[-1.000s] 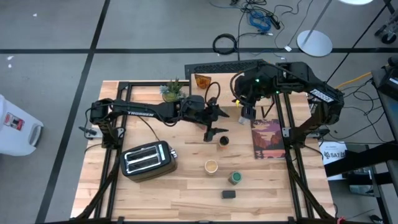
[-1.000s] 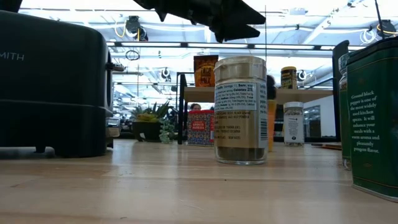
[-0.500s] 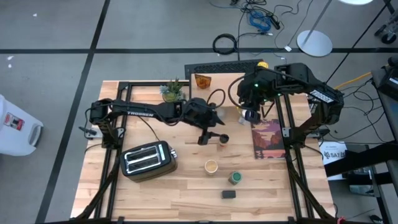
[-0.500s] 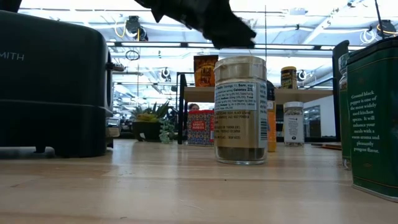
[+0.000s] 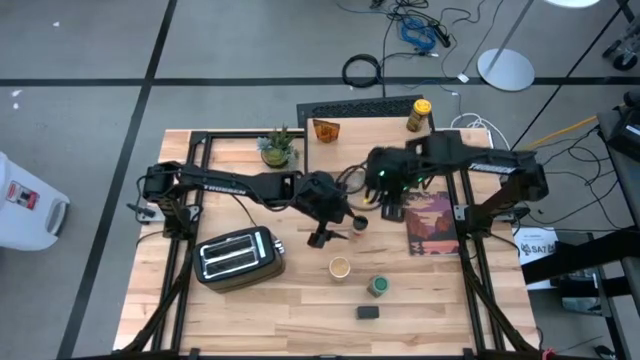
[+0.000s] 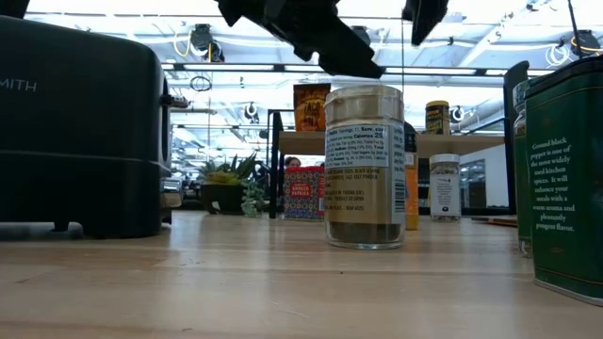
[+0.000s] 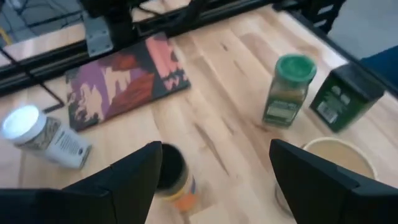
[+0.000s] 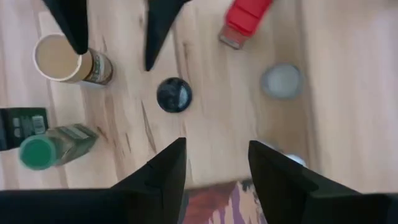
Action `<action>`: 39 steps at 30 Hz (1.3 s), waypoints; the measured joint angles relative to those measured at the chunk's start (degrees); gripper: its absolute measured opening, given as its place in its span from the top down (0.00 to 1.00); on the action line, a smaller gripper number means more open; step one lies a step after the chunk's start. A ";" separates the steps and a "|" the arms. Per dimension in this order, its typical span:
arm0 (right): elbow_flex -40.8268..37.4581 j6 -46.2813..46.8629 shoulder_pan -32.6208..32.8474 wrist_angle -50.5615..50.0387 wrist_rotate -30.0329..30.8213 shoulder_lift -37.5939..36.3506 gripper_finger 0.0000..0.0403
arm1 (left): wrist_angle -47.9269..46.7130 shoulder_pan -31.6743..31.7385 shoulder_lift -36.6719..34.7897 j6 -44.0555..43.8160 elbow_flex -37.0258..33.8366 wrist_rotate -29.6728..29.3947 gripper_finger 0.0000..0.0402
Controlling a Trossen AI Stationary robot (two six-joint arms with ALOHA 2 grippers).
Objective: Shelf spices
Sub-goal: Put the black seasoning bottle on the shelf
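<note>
Both pincers over the black-lidded jar (image 5: 360, 224)

My left pincer (image 5: 329, 236) is spread wide, my right pincer (image 8: 211, 163) parted; shelf (image 5: 360, 108) half-hidden.

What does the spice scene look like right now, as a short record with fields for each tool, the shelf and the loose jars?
left tool: open, empty, over the table near the black-lidded jar
right tool: open, empty, above the same jar
shelf: carries an orange packet and a yellow-lidded jar
loose on table: tan-lidded jar, green-lidded jar, dark green tin
other: toaster, potted plant, picture book
</note>
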 joint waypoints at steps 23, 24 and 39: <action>-41.03 0.96 1.16 47.90 -7.52 -13.97 0.92 | -7.07 -0.75 0.73 -0.37 0.01 -1.37 0.23; -41.94 0.94 1.16 49.31 -7.52 -14.42 0.95 | -7.20 -0.76 0.84 -0.37 0.01 -1.63 0.23; -50.93 3.31 -0.85 60.78 -12.07 -15.90 1.00 | -5.36 -0.74 1.92 -0.37 0.01 -2.07 0.23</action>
